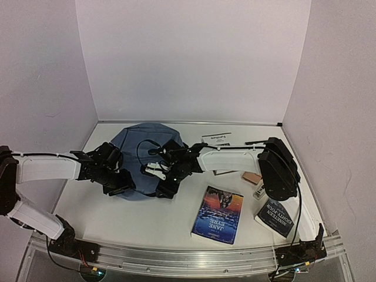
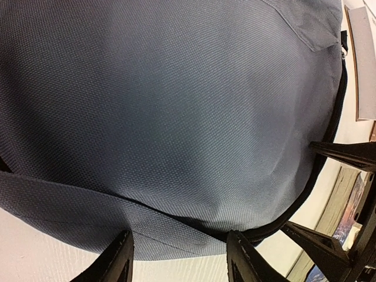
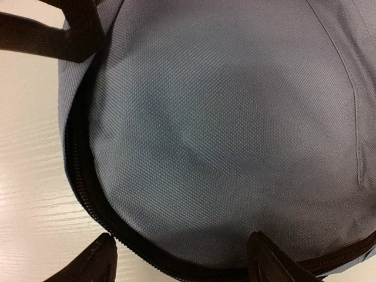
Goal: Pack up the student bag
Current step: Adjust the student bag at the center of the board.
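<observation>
Top external view puts the student bag (image 1: 138,147) on the desk (image 1: 170,222), left of centre; left pincer (image 2: 179,252) and right pincer (image 3: 182,252) stand spread at its zipper seam (image 3: 88,200), probably to open it.

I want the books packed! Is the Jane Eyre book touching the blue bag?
Apart. The top view shows bare table between the Jane Eyre book and the student bag.

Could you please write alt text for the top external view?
A slate-blue backpack lies on a white table, with the left gripper and right gripper at its near edge. Jane Eyre and Nineteen Eighty-Four lie to its right.
</observation>
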